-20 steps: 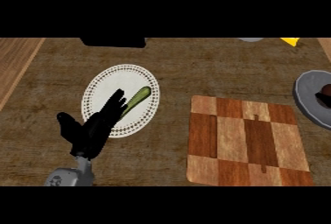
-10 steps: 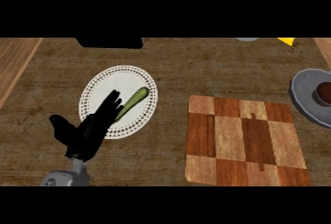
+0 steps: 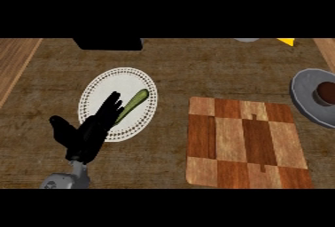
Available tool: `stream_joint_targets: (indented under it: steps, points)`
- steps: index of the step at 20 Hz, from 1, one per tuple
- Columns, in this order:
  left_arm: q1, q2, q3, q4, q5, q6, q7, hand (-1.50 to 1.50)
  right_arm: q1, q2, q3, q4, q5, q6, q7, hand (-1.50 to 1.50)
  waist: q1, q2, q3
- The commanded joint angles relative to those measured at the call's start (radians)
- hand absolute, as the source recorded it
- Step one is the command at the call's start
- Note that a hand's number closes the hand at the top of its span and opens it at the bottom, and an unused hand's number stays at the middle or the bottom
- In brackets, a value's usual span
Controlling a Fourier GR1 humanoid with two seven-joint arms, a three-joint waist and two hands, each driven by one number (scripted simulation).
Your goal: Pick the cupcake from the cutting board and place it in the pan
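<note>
The cupcake (image 3: 326, 91), brown with a dark top, sits inside the grey pan (image 3: 305, 98) at the right edge of the head view. The checkered wooden cutting board (image 3: 245, 142) lies right of centre with nothing on it. My left hand (image 3: 90, 131) rests open at lower left, its straight fingers lying over the lower edge of a white plate (image 3: 118, 104). My right hand does not show.
A green vegetable strip (image 3: 133, 104) lies on the white plate. A black object (image 3: 108, 43) sits at the top edge, a yellow piece (image 3: 286, 41) and a grey item (image 3: 247, 39) at top right. Lighter wood strips border the counter left and right.
The whole scene has shifted slightly leftward in the view, bringing more of the pan into sight. The left hand has barely moved relative to the plate.
</note>
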Motion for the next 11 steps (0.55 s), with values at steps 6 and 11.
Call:
stream_joint_targets:
  steps: [6, 11]
  points:
    - [-0.048, 0.001, 0.026, 0.014, 0.008, 0.007, 0.031, 0.0, 0.118, 0.004, 0.018, 0.002, -0.004, 0.13, -0.132, -1.5, -0.008, -0.004, -0.001]
    - [0.01, -0.029, -0.017, -0.001, -0.041, 0.027, -0.02, 0.0, 0.123, -0.01, 0.033, -0.002, -0.005, 0.148, -0.132, -1.5, -0.004, -0.006, -0.002]
